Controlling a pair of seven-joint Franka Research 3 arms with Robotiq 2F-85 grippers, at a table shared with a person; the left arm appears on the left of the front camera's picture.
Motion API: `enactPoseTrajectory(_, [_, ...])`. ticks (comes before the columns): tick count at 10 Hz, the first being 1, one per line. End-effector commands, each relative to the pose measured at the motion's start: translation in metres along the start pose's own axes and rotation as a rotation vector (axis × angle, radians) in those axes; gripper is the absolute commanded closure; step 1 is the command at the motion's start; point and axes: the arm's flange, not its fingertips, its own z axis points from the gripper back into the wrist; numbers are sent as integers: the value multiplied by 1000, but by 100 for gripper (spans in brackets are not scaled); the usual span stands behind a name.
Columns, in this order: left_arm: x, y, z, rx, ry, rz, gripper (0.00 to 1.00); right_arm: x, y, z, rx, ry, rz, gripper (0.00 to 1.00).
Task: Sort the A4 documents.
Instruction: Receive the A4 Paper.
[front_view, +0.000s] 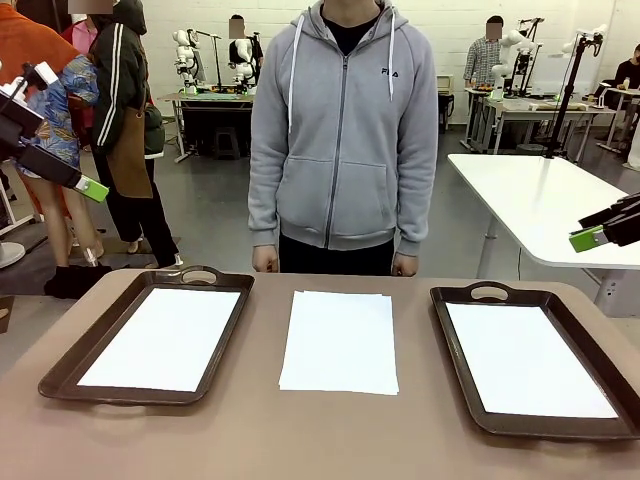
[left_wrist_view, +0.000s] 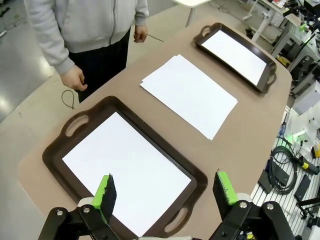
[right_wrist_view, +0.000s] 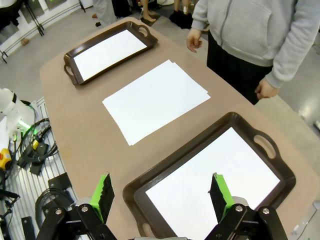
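A small stack of white A4 documents lies on the brown table between two dark brown trays. One white sheet lies in the left tray, another sheet in the right tray. My left gripper hangs open high above the left tray's sheet. The right gripper is open above the right tray's sheet. The middle stack shows in both wrist views. In the front view the left gripper and the right gripper sit at the picture's sides, well above the table.
A person in a grey hoodie stands at the far edge, hands hanging at the sides, off the table. Cables and gear lie on a slatted metal platform beside the table's robot side. A white table stands behind on the right.
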Motion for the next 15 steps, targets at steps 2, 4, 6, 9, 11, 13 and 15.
enactPoseTrajectory(2, [1, 1, -4, -51, -18, 51, 0, 0, 0, -1, 4, -4, 2, 0])
enactPoseTrajectory(4, [0, 0, 0, -3, -6, 6, 0, 0, 0, -1, 4, -4, 2, 0])
enactPoseTrajectory(6, [0, 0, 0, -3, -6, 6, 0, 0, 0, -1, 4, -4, 2, 0])
enactPoseTrajectory(9, [0, 0, 0, -3, -6, 6, 0, 0, 0, -1, 4, -4, 2, 0])
enactPoseTrajectory(11, [0, 0, 0, -3, -6, 6, 0, 0, 0, -1, 4, -4, 2, 0])
enactPoseTrajectory(13, [0, 0, 0, -3, -6, 6, 0, 0, 0, -1, 4, -4, 2, 0])
enactPoseTrajectory(15, [0, 0, 0, -3, -6, 6, 0, 0, 0, -1, 4, -4, 2, 0])
